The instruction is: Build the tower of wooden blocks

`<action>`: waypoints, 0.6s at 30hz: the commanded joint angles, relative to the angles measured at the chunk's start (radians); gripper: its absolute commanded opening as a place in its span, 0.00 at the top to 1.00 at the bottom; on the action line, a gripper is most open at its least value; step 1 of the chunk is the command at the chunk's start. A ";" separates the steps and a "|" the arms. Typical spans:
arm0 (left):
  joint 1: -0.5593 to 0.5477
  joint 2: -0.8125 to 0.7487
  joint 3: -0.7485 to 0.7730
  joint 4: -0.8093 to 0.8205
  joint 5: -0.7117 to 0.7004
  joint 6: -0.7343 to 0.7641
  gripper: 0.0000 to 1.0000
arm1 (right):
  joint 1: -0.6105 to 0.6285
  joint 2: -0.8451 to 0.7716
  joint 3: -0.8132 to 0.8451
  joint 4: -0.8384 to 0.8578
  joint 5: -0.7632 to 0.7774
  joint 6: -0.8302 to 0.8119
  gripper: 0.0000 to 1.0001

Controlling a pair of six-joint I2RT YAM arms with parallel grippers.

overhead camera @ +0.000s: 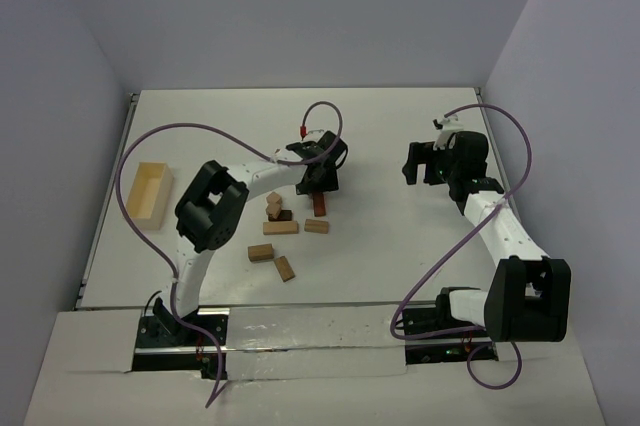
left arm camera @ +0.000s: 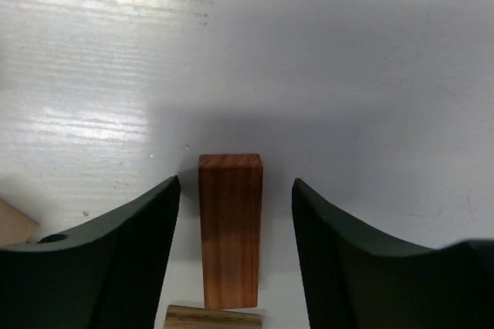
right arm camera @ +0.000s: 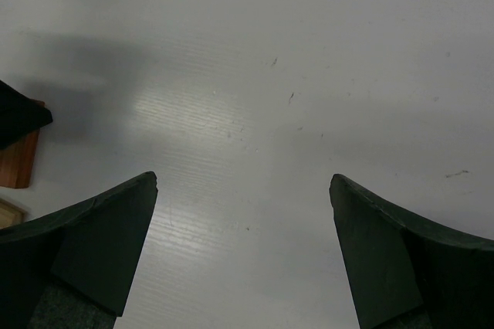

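- Left tool (overhead camera: 320,189) (left arm camera: 235,190) is released: its two dark fingers (left arm camera: 131,259) stand apart on either side of a reddish-brown block (overhead camera: 319,205) (left arm camera: 230,228). A strip of bench shows on each side of the block, so neither finger touches it.
- The reddish-brown block lies flat on the white bench (overhead camera: 400,246), near the middle, with its long side in line with the fingers.
- A tan block (overhead camera: 317,226) (left arm camera: 212,317) lies crosswise at the near end of the reddish-brown one; whether the two touch I cannot tell.
- The tower (overhead camera: 274,206) stands just left of the reddish-brown block. It is low, with a tan brick on top and a dark brown brick (overhead camera: 286,215) at its near right; the lower part is too small to make out.
- A second tan block (overhead camera: 281,228) lies flat just in front of the tower.
- Two loose tan blocks (overhead camera: 261,252) (overhead camera: 285,268) lie nearer the arm bases.
- Right tool (overhead camera: 410,164) (right arm camera: 243,182) is released too, jaws wide, over bare bench well to the right of the blocks.
- A pale wooden box (overhead camera: 147,192) sits at the far left, well apart.
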State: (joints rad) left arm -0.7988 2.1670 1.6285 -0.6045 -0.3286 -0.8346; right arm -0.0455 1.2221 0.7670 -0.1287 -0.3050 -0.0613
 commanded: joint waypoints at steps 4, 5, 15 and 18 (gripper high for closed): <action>0.009 -0.028 -0.071 0.043 0.043 0.098 0.13 | -0.007 -0.033 0.043 0.001 -0.040 -0.014 0.00; 0.010 -0.048 -0.074 0.049 0.038 0.115 0.12 | -0.005 -0.037 0.045 0.000 -0.044 -0.014 0.00; 0.234 -0.494 -0.328 0.240 0.373 0.329 0.14 | 0.173 -0.104 0.077 -0.048 -0.080 -0.110 0.00; 0.330 -0.618 -0.410 0.276 0.448 0.405 0.11 | 0.297 -0.084 0.118 -0.089 -0.087 -0.155 0.00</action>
State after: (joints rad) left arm -0.5907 1.7430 1.2958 -0.4542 -0.0707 -0.5679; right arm 0.1103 1.1516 0.7918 -0.1685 -0.3590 -0.1309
